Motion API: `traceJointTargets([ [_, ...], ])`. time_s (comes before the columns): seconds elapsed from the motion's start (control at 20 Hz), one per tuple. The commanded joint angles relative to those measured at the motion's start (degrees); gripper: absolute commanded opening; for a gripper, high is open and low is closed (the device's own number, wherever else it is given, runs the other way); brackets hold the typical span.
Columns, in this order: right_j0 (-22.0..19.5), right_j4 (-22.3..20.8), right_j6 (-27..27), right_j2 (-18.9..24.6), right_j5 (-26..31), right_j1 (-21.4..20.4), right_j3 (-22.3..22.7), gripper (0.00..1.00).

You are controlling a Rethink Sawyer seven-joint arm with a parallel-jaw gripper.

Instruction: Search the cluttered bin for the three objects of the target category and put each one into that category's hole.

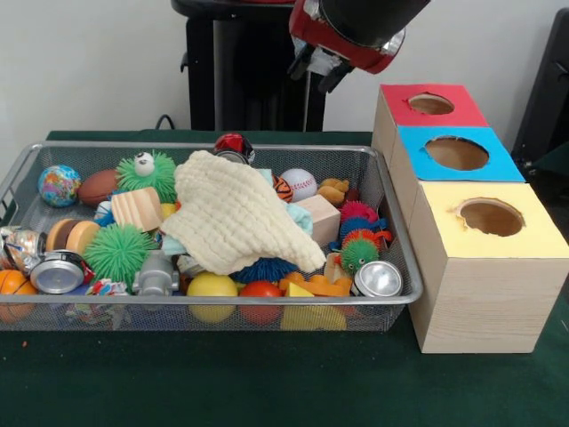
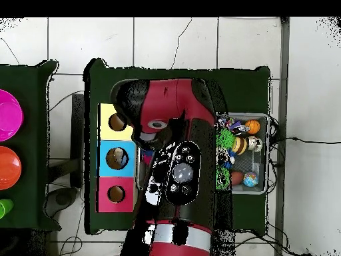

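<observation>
One wrinkled silvery piece with red and blue print (image 1: 20,246) lies crumpled at the left end of the bin (image 1: 213,301) in the front view, against the mesh wall beside a round metal tin (image 1: 57,272); a smaller printed scrap (image 1: 107,287) shows by the front rim, though I cannot tell if it is the same kind; any others are hidden, likely under the cream waffle-knit cloth (image 1: 236,218) draped over the middle. Around it sit spiky rubber balls, smooth balls and wooden blocks. The blue-topped box's hole (image 1: 457,153) stands between the red and yellow boxes on the green worktop, just beside the bin. The claw (image 1: 322,64) hangs high behind the bin; its fingers are partly open. The search seems in hand; next, descend on the foil piece.
</observation>
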Motion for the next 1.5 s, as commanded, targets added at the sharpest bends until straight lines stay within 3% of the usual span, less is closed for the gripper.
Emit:
traceJointTargets([
  [0.05,-2.1,0.7,-3.5,7.7,-7.1,0.4,3.4,0.00],
  [0.6,-2.3,-1.9,-1.9,8.2,-19.5,2.3,5.0,0.00],
  [1.0,-0.7,-0.1,0.6,7.3,-12.8,3.1,2.6,0.00],
  [1.5,1.4,0.5,4.6,6.5,-3.4,6.0,-4.3,0.00],
])
